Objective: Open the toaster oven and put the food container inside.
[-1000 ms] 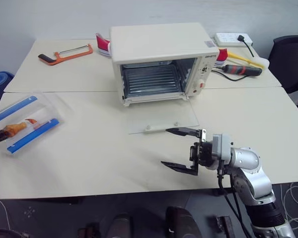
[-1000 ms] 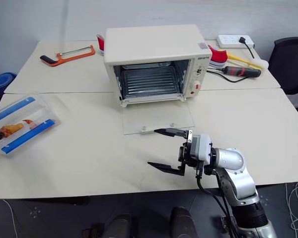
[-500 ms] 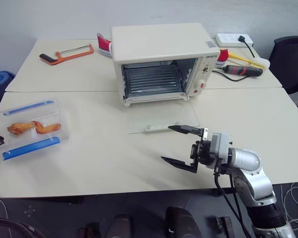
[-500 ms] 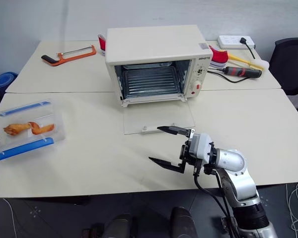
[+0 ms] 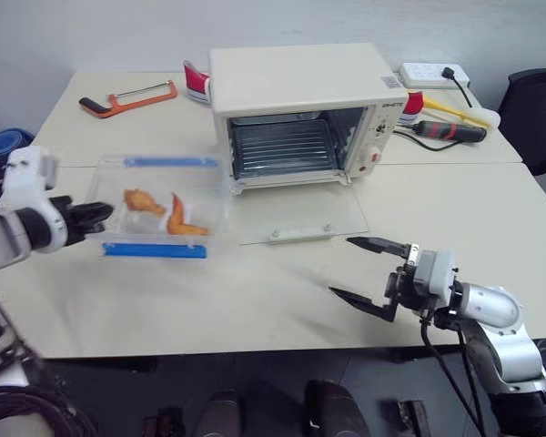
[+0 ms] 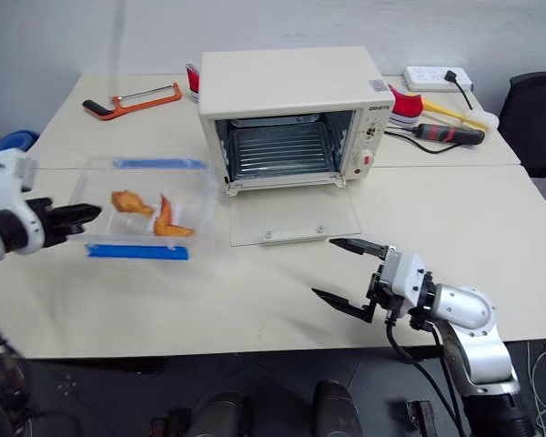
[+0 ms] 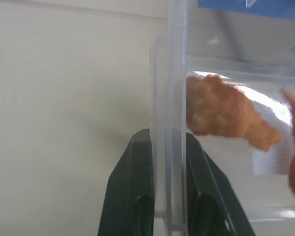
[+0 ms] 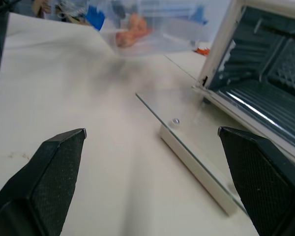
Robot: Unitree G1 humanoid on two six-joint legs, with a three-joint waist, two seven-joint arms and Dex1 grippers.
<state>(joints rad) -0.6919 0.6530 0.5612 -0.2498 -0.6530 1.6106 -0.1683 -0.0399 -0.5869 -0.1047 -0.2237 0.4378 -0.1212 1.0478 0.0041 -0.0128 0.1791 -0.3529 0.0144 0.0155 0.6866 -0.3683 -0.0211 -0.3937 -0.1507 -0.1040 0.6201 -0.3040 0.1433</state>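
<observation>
left end effector (image 5: 98, 217) clamped on food container (image 5: 159, 208) edge | right end effector (image 5: 371, 273) apart | toaster oven (image 5: 305, 114) door down

the cream bench (image 5: 491, 218) carried the toaster oven (image 5: 300, 109) with its glass door (image 5: 296, 217) lying flat, an orange hacksaw (image 5: 127, 96), a power strip (image 5: 432, 73) and a screwdriver (image 5: 448, 131).

Oven (image 5: 300, 86): cream-white box at the back of the table, door wide open.
Door (image 5: 298, 216): glass pane dropped flat onto the table, white bar handle at its front edge.
Inside: bare wire rack, nothing on it.
Panel: knobs and a red button on the right side.
Container (image 5: 161, 208): clear box with two blue clips, up off the table, just left of the open oven.
Food (image 6: 132, 201): two orange-brown fried pieces inside.
</observation>
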